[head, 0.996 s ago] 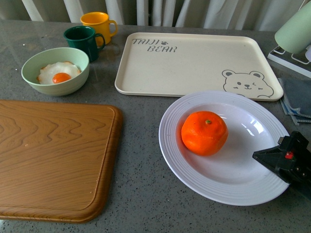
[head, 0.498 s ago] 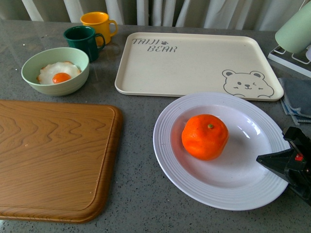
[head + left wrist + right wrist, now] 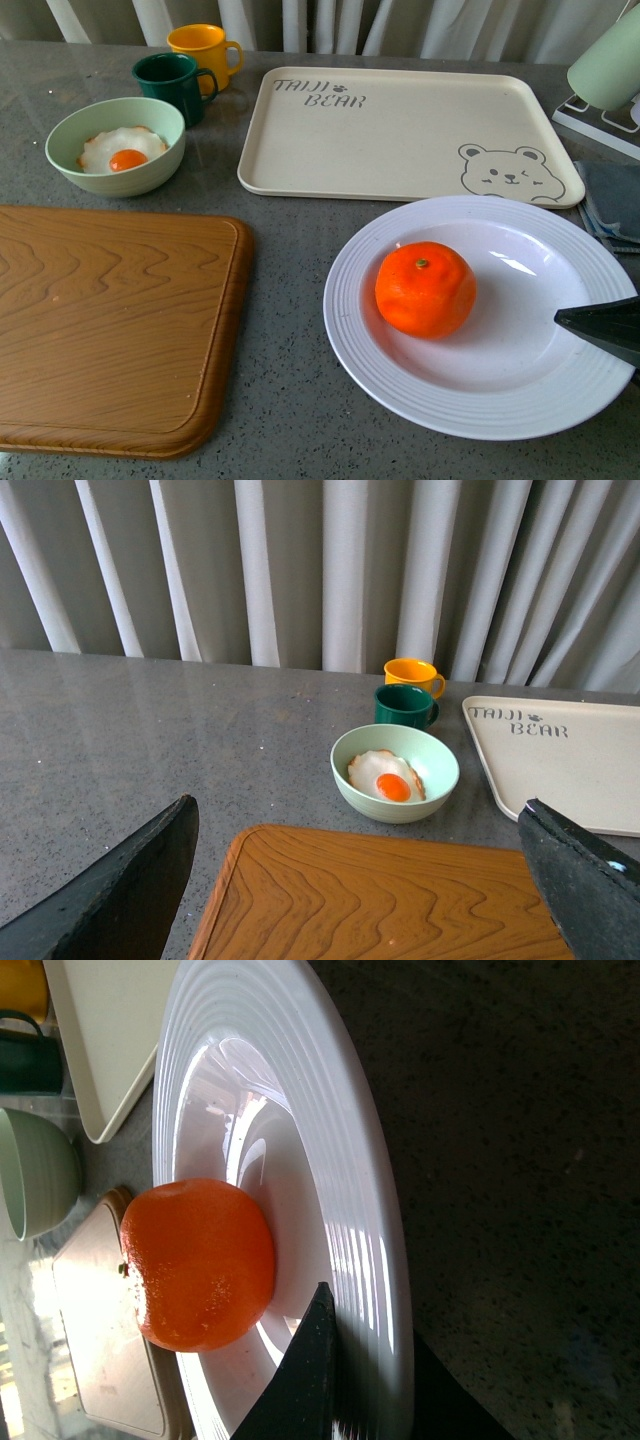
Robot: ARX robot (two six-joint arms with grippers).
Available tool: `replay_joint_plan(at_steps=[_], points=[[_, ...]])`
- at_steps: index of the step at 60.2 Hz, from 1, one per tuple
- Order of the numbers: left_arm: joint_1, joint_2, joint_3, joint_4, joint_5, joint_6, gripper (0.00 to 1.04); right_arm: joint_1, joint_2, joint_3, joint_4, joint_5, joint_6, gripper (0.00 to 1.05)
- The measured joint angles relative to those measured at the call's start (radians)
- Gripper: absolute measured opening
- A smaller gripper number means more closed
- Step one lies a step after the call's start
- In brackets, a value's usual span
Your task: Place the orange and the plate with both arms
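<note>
The white ribbed plate [image 3: 365,330] sits at the front right, in front of the bear tray, with the orange [image 3: 425,288] resting in its bowl. My right gripper [image 3: 600,328] is shut on the plate's right rim, one black finger lying over the inside. In the right wrist view the plate [image 3: 340,1140] stands edge-on, the orange [image 3: 198,1265] beside the gripper [image 3: 360,1360], whose fingers pinch the rim. My left gripper [image 3: 355,880] is open above the wooden board, nothing between its fingers; it is out of the front view.
A wooden cutting board [image 3: 110,320] fills the front left. Behind it are a pale green bowl with a fried egg [image 3: 115,145], a dark green mug [image 3: 172,82] and a yellow mug [image 3: 203,48]. The cream bear tray [image 3: 400,130] lies at the back. A blue cloth [image 3: 612,205] is at the right.
The plate with the orange has shifted slightly right and toward me. My right gripper has drawn back to the right, so less of it shows.
</note>
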Motion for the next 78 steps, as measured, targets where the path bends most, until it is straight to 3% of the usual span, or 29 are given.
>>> replay_joint_plan(at_steps=[18,29,48,78], points=[[0.0,0.0,0.0,0.0,0.0,0.0,0.96,-0.048,-0.105,0.035,-0.109,-0.014,0.04,0.03],[0.0,0.0,0.0,0.0,0.0,0.0,0.96,-0.014,-0.117,0.145,-0.134,-0.007,0.043,0.03],[0.0,0.0,0.0,0.0,0.0,0.0,0.96,0.055,0.164,0.461,-0.135,0.057,0.033,0.03],[0.0,0.0,0.0,0.0,0.0,0.0,0.96,0.125,0.525,0.9,-0.184,0.07,0.072,0.03]])
